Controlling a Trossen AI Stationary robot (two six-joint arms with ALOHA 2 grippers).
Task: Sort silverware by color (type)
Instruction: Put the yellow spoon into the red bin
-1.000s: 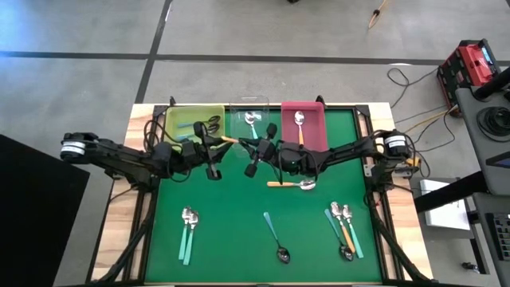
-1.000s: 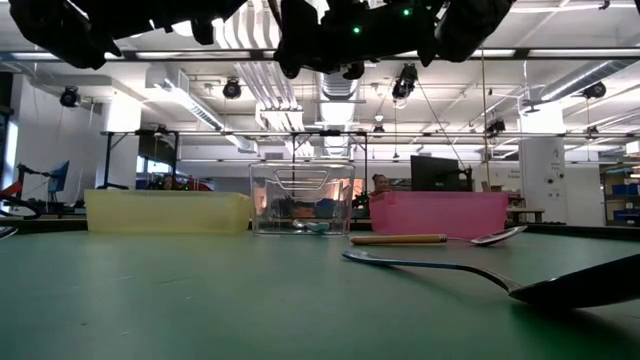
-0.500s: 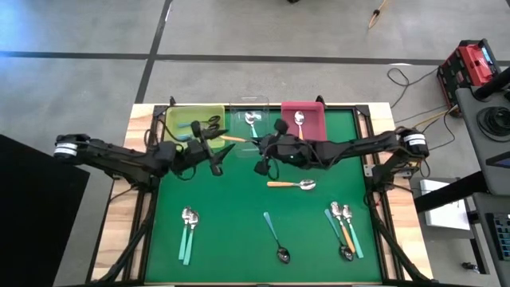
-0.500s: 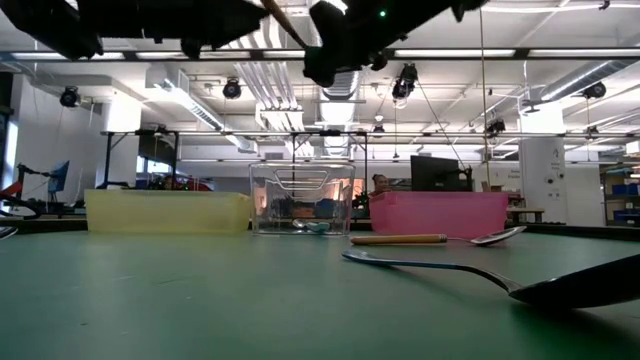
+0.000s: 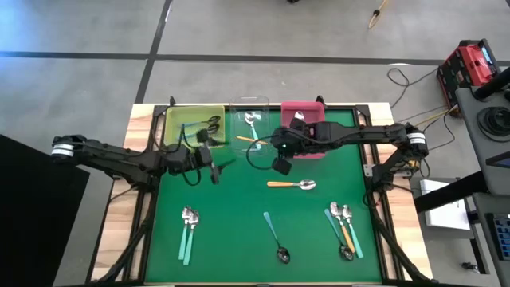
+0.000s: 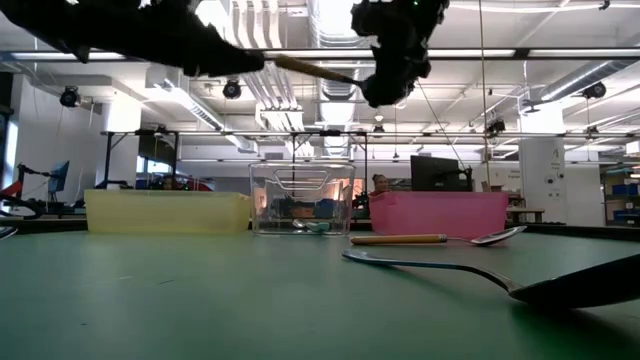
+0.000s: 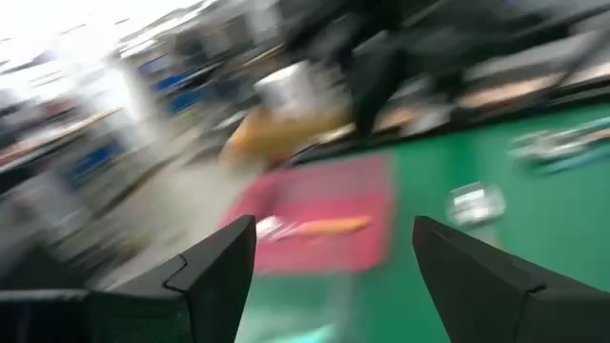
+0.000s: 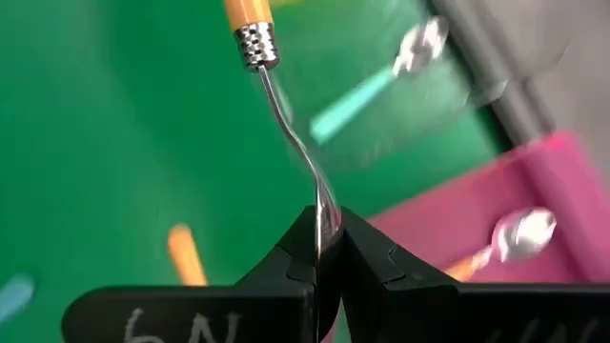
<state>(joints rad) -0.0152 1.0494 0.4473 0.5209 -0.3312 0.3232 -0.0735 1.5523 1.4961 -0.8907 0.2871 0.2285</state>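
My right gripper [image 5: 271,142] is shut on an orange-handled spoon [image 5: 247,139], high above the clear bin [image 5: 249,108]. The spoon's handle [image 6: 300,68] points toward the table's left. My left gripper [image 5: 210,166] stands open and empty [image 7: 329,276] just left of the spoon, over the mat. The yellow-green bin [image 5: 177,126] holds dark-bowled teal spoons. In the clear bin lies a silver-bowled teal one, and the pink bin [image 5: 317,131] holds an orange one [image 5: 299,119]. My right gripper pinches the spoon's silver bowl end [image 8: 322,208] between its two fingers. The thin neck curves away from the fingers to the metal collar [image 8: 255,43] and the orange handle. The fingers slant steeply down from the table's right. The spoon is lifted clear, about level.
Loose on the green mat lie an orange spoon [image 5: 291,185], a dark-bowled teal spoon [image 5: 275,237], two teal spoons [image 5: 188,231] near the left and a mixed cluster [image 5: 343,227] near the right. The three bins stand along the far edge.
My left gripper has opened, let go of the orange handle and moved lower. My right gripper has carried the spoon toward the table's right, closer to the pink bin, still held clear and level.
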